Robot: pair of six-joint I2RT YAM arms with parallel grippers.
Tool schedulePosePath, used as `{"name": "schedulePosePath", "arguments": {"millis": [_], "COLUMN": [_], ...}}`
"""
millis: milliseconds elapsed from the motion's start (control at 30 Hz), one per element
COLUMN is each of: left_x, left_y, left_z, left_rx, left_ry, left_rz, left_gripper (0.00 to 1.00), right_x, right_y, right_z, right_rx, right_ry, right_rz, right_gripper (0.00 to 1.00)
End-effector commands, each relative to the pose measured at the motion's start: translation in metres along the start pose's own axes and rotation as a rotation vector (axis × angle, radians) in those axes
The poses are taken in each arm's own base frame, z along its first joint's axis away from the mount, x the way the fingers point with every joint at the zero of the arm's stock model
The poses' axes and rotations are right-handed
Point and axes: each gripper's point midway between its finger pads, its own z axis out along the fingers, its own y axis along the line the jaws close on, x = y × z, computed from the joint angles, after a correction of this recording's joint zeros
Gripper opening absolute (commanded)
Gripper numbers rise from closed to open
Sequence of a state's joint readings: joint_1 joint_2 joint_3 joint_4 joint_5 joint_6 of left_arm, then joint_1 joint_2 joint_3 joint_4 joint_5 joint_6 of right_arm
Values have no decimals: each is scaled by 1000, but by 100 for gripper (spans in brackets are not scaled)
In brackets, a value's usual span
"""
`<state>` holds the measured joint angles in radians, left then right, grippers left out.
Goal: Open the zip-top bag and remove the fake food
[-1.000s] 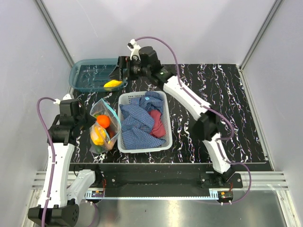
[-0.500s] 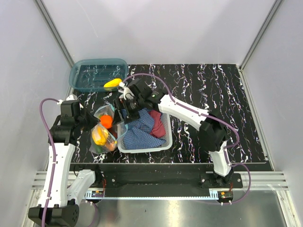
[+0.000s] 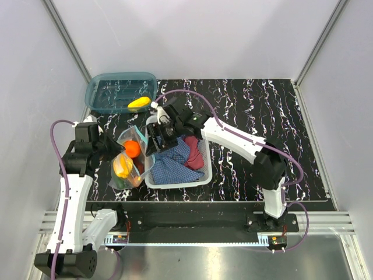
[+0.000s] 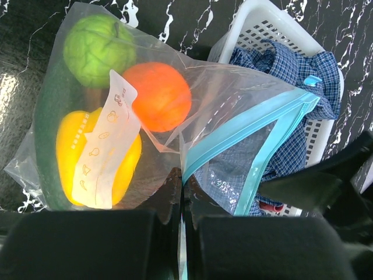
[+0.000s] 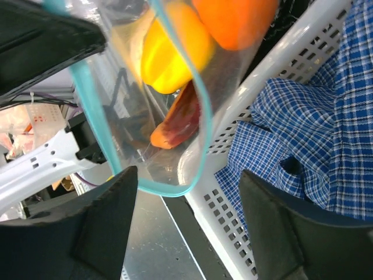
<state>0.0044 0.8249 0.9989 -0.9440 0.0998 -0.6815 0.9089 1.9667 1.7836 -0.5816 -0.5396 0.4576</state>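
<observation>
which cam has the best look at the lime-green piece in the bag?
Left wrist. The lime-green piece shows clearly through the clear zip-top bag, next to the orange piece. Top external: the bag is small and the green is barely discernible. Right wrist: it doesn't appear at all.

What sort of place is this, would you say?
Likely a robot test cell: plain grey walls on aluminium framing, two arms bolted at a black marbled table, glossy plastic fruit in a clear zip-top bag.

Black white-veined table (image 3: pixel 291 105) enclosed by plain pale-grey walls (image 3: pixel 204 35).
</observation>
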Motion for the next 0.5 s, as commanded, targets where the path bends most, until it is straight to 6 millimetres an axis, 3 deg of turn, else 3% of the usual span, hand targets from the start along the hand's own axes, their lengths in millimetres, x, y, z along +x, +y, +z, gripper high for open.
{"name": "schedulePosePath", "arguments": {"millis": [0,300,333,367,433,467], "left_x": [-17,-17,-16,-16,-14,-14], "left_y": [-22,-36,-38,-39,-42,-41], "left_z": [-9,-15,-14,-14,-15,-16], "left_rx": [74,126,130,135,151,144], "left_ry": [-38,-7,4,10,31,36], "left_rz": [13,12,14,20,38,62], "left_gripper": [0,0,0,0,0,0], "right_x": [-11,-10,-10,-10,-12,-14], "right_y": [17,3,2,3,10,13], "right_z": [-13,8,13,14,12,10], "right_rx": [-41,-37,-45,-52,-75,-82], "right_ry": [-27,-5,2,7,7,1], "right_rz": [-32,-15,-7,1,11,10], "right_gripper": [72,66,62,50,37,21]}}
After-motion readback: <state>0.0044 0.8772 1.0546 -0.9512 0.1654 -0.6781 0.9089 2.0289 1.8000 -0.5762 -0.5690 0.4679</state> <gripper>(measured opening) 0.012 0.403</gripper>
